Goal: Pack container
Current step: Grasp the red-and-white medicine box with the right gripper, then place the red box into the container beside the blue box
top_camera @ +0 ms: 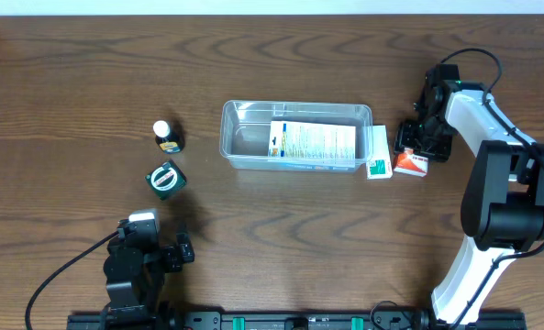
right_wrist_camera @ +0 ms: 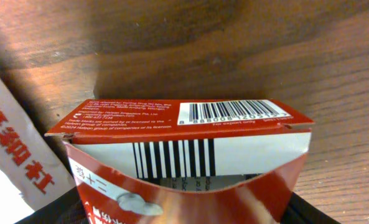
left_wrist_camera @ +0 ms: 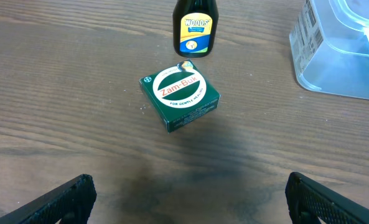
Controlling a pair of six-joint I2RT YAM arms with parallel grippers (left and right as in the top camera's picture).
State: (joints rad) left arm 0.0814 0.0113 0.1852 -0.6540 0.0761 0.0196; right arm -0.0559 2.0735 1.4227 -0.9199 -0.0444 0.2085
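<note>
So the shallow clear plastic rectangular container [top_camera: 244, 137] sits around the middle of the dark wood-grain worktop [top_camera: 281, 238]. Its long side runs left-right in the overhead view. There's a flat white printed carton [top_camera: 313, 140] lying inside it, toward the container's right end. Right at that end, outside the wall, is a small white-and-green box [top_camera: 379, 158], touching or nearly touching the container, can't tell which. A bit further right of the container is a red-and-white carton with a barcode [right_wrist_camera: 190, 137]. The right hand [top_camera: 420, 139] is down at it with a finger on either side, but I can't tell if the pads are actually pressing on it. Well left of the container are a small dark bottle with a white cap [top_camera: 167, 136] and a green square Zam-Buk box [left_wrist_camera: 180, 98]. The left hand [left_wrist_camera: 187, 193] is on that side too, nearer the robot than the container, spread wide with nothing in it.
</note>
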